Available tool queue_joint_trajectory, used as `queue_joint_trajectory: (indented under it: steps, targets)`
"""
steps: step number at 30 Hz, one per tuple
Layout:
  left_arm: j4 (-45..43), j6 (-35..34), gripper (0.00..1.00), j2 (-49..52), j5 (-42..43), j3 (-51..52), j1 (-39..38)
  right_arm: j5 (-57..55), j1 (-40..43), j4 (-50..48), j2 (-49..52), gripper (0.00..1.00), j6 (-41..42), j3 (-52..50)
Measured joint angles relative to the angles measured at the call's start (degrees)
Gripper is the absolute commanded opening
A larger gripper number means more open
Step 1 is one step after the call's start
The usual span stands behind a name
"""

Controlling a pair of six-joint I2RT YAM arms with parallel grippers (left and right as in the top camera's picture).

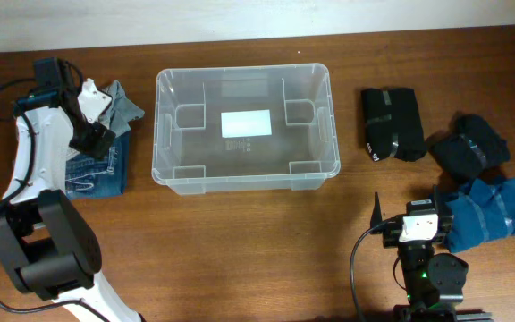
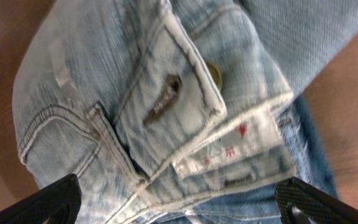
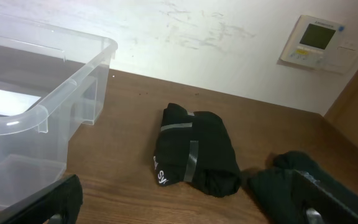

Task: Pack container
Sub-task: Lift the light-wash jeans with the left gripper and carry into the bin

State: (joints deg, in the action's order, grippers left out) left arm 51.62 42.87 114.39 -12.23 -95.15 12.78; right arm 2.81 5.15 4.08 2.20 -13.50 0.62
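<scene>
Left gripper [image 2: 185,202]: jaws spread wide, each dark fingertip in a bottom corner of the left wrist view, with nothing clamped between them; it hangs close over the jeans [image 2: 166,93], and I cannot tell whether it touches them.
Right gripper [image 3: 191,202]: jaws equally far apart and holding nothing, well above the tabletop [image 1: 240,250] at the near right.
Container [image 1: 164,134]: clear bin, upright and open, in the middle of the tabletop slightly toward the far side, with a white label [image 1: 246,123] on its base and nothing inside.
Overhead view only: shows the whole layout, with the jeans folded left of the container beside a paler blue cloth [image 1: 123,105]. Three garments lie to the right: a black bundle [image 1: 392,123] nearest the container, a second black garment [image 1: 468,143] further right, and a blue garment [image 1: 490,206] just beside the right arm.
Left wrist view only: shows the waistband up close, with a metal button [image 2: 213,73], a buttonhole [image 2: 163,99] and a white tag with red marks [image 2: 229,146].
Right wrist view: shows grey stripes and white lettering on the black bundle, the container's rounded corner rim at the left, and a pale wall behind the tabletop carrying a small control panel [image 3: 316,40].
</scene>
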Motion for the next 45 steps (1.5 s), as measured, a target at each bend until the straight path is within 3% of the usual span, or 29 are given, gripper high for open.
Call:
queue_joint_trajectory:
  steps: [5, 14, 15, 17, 18, 21, 24, 25, 29, 34, 39, 45]
  targets:
    - [1.2, 4.3, 0.99, 0.1, -3.0, 0.0, 0.0, 0.0, 0.0, 0.0, 0.0, 0.98, 0.0, 0.0]
    - [-3.0, 5.8, 0.99, 3.8, -3.3, 0.0, 1.2, 0.0, 0.0, 0.0, 0.0, 0.98, 0.0, 0.0]
    - [-3.4, 5.8, 0.95, 4.4, -3.3, 0.0, 1.4, 0.0, 0.0, 0.0, 0.0, 0.98, 0.0, 0.0]
    - [-4.7, 5.8, 0.74, 5.2, -3.3, 0.0, 1.4, 0.0, 0.0, 0.0, 0.0, 0.99, 0.0, 0.0]
    - [-5.9, 6.2, 0.56, 5.6, -3.3, 0.0, 1.4, 0.0, 0.0, 0.0, 0.0, 0.98, 0.0, 0.0]
    - [-7.6, 6.4, 0.24, 6.0, -3.1, 0.0, 1.4, 0.0, 0.0, 0.0, 0.0, 0.98, 0.0, 0.0]
    - [-8.5, 6.8, 0.10, 6.0, -3.0, -0.1, 1.4, 0.0, 0.0, 0.0, 0.0, 0.98, 0.0, 0.0]
    - [-8.5, 6.8, 0.01, 6.0, -2.8, -0.2, 1.4, 0.0, 0.0, 0.0, 0.0, 0.98, 0.0, 0.0]
    - [-8.8, 6.1, 0.01, 6.0, -1.6, -0.2, 1.5, 0.0, 0.0, 0.0, 0.0, 0.98, 0.0, 0.0]
    - [-10.4, -0.9, 0.01, 6.2, -1.5, -1.4, 1.0, 0.0, 0.0, 0.0, 0.0, 0.98, 0.0, 0.0]
    - [-1.1, -7.4, 0.01, 8.0, -1.3, -12.4, 0.0, 0.0, 0.0, 0.0, 0.0, 0.98, 0.0, 0.0]
    - [16.3, -10.1, 0.00, 8.5, 0.0, -37.0, -4.1, 0.0, 0.0, 0.0, 0.0, 0.98, 0.0, 0.0]
